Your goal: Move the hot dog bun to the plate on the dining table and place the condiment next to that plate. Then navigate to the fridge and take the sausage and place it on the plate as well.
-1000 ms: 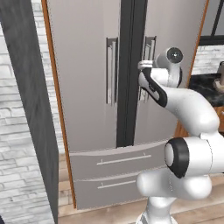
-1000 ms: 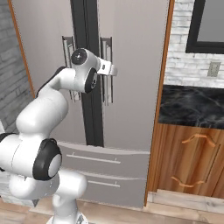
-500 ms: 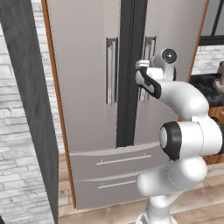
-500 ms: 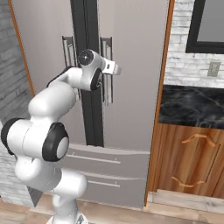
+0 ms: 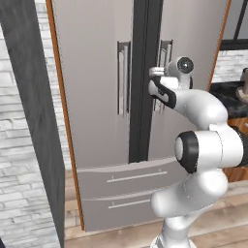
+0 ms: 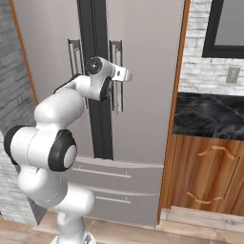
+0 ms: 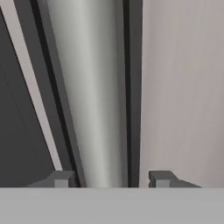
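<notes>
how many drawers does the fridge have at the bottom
2, both below the double doors of the fridge: the upper drawer directly under the doors, and the lower drawer beneath it, near the floor. The arm covers their right ends in the left base view.

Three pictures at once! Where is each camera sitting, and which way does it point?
Left base view: behind the arm's left, facing the fridge; white arm at lower right.
Right base view: behind its right, facing the fridge and the counter; arm at lower left.
Hand view: on the hand, close on the right door handle; claw fingertips straddle it.
Both base views share the fridge, handle and arm.
</notes>
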Robot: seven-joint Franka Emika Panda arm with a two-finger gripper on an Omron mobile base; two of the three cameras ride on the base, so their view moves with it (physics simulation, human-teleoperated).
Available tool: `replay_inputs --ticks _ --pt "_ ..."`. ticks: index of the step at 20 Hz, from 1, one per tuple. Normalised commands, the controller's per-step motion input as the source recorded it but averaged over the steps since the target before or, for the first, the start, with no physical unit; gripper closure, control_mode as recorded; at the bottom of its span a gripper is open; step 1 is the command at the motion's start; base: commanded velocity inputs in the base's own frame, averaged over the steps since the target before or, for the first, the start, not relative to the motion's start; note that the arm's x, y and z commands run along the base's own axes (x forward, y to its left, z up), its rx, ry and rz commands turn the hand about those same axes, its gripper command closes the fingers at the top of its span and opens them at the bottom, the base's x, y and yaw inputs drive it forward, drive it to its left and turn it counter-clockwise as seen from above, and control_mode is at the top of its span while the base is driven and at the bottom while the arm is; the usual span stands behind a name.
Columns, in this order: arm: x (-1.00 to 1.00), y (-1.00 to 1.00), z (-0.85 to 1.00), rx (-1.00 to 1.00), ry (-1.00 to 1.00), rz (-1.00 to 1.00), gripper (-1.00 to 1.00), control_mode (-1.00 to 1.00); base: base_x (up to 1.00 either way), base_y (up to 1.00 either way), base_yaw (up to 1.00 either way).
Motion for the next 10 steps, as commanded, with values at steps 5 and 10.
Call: replay_inputs --ticks 5,10 --pt "-0.21 0.0 0.0 -0.03 -0.01 -0.01 1.0 -1.0 0.0 0.0 0.0" --pt "-0.94 -0.08 0.03 0.0 -0.01 -0.08 1.0 -1.0 0.0 0.0 0.0"
